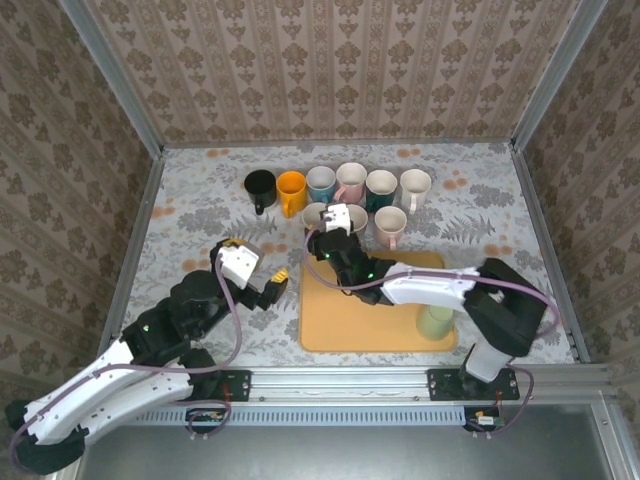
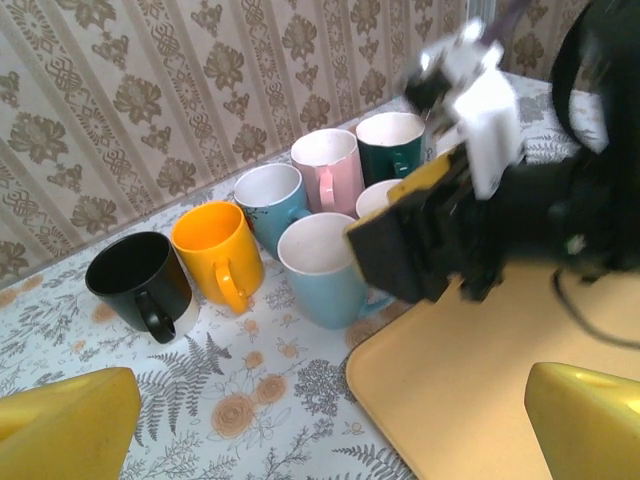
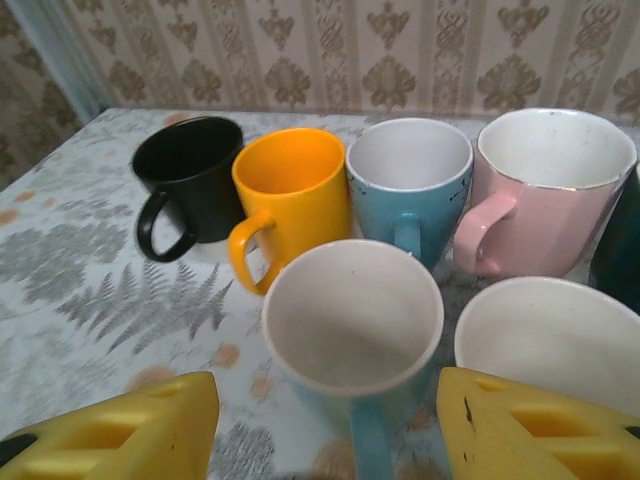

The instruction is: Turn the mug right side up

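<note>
Mug (image 1: 314,212) you're after, the light blue one, stands mouth up just past the far edge of the orange tray (image 1: 340,325), in among the other mugs (image 1: 380,185); from the top view I'd call the flip itself done; the right arm (image 1: 430,285) reaches across the tray to it. What's left, I reckon, is backing off without knocking it over; there's also a pale green mug (image 1: 435,322) on the tray's right side, and I can't tell which way up that one sits.

Left wrist view: your left gripper (image 2: 330,400) is spread wide with nothing in it, just off the tray's left edge, well short of the mug.

Right wrist view: your right gripper (image 3: 328,385) has its yellow fingers (image 3: 130,430) parted either side of the mug; rim up, white inside showing; the fingers look clear of its wall, so you're not pinching it.
</note>
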